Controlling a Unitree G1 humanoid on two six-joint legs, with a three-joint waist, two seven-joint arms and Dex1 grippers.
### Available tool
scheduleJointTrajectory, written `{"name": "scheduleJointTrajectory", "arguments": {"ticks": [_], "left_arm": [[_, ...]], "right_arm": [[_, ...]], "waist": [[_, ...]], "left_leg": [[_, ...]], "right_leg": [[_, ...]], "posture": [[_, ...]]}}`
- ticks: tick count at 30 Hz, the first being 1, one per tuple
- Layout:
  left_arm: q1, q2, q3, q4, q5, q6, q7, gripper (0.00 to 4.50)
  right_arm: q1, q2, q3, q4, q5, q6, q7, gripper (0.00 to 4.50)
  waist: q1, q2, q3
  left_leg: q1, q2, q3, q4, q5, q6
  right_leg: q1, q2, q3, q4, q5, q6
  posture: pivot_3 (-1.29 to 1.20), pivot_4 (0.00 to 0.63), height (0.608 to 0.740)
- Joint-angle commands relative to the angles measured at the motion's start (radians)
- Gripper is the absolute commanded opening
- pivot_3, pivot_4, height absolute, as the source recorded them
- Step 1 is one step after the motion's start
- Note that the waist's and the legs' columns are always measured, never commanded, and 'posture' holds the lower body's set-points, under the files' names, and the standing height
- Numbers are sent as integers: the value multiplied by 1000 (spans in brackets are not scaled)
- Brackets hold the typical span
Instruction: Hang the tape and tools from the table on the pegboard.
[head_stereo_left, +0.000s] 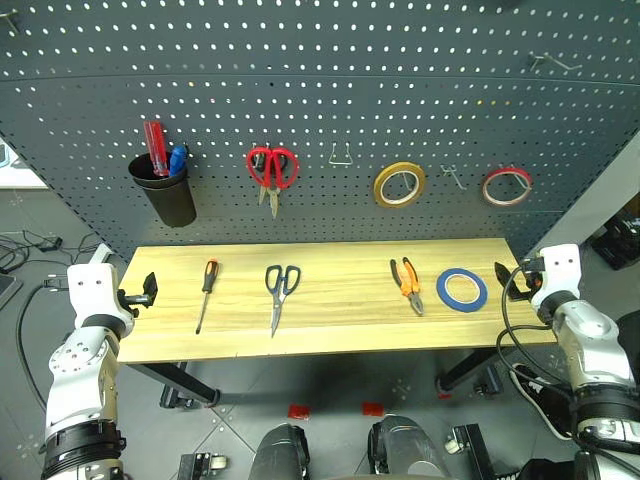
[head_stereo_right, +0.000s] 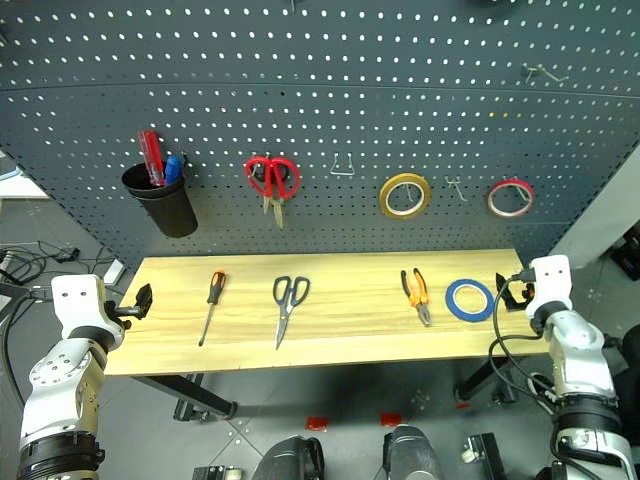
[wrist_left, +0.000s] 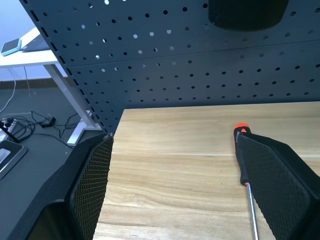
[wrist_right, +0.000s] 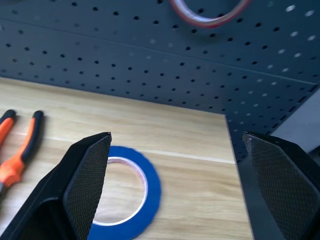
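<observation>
Four items lie in a row on the pale wood table (head_stereo_left: 340, 315). From the left they are an orange-black screwdriver (head_stereo_left: 206, 290), black-looped scissors (head_stereo_left: 279, 291), orange-handled pliers (head_stereo_left: 406, 283) and the blue tape (head_stereo_left: 461, 289). The dark pegboard (head_stereo_left: 320, 80) rises behind them. My left gripper (head_stereo_left: 148, 290) hovers open just off the table's left end, with the screwdriver (wrist_left: 243, 160) close by one finger. At the right end my right gripper (head_stereo_left: 505, 280) stands open and empty beside the blue tape (wrist_right: 125, 195), short of touching it.
On the pegboard hang a black cup (head_stereo_left: 165, 190) holding a red-handled screwdriver, red scissors (head_stereo_left: 271, 170), a yellow tape ring (head_stereo_left: 399, 184) and a red-and-white ring (head_stereo_left: 506, 186). Bare hooks (head_stereo_left: 340, 155) sit between them. Cables (head_stereo_left: 30, 245) lie on the floor at the left.
</observation>
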Motion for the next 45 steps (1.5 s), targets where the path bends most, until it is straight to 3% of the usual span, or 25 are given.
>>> {"name": "scheduleJointTrajectory", "arguments": {"ticks": [1,20,26,31,36,45], "left_arm": [[-2,29,10,-21,20,-34,11,4156],[25,14,11,-90,1,13,22,4156],[-17,29,-113,-252,-12,46,-109,4156],[-115,38,-246,-288,1,89,-217,4156],[-212,40,-361,-307,-39,134,-378,4156],[-405,-28,-545,-210,-60,174,-611,4156]], "right_arm": [[-19,-16,-28,-6,19,-28,2,4500],[-9,-10,3,-26,8,-30,37,4500],[78,-13,129,-215,-18,32,137,4500],[80,-22,224,-348,-45,238,144,4500],[16,-67,275,-332,-69,351,193,4500],[-206,-117,360,-64,-127,384,285,4500]], "waist": [[-1,0,0],[2,0,1],[5,2,10],[6,6,44],[3,6,97],[-7,5,216]], "left_leg": [[0,0,0,0,0,0],[0,0,0,-1,0,0],[1,0,0,-2,0,0],[1,0,1,-2,0,0],[1,0,2,-1,0,0],[-1,0,5,-3,1,-1]], "right_leg": [[0,0,0,0,0,0],[0,0,0,0,0,0],[0,0,0,0,0,0],[0,0,2,-1,-1,2],[0,-1,3,-1,1,-3],[-4,-1,5,0,0,-2]], "posture": [[-130,114,740],[-117,128,740],[-141,166,740],[-188,244,740],[-212,323,740],[-260,451,740]]}}
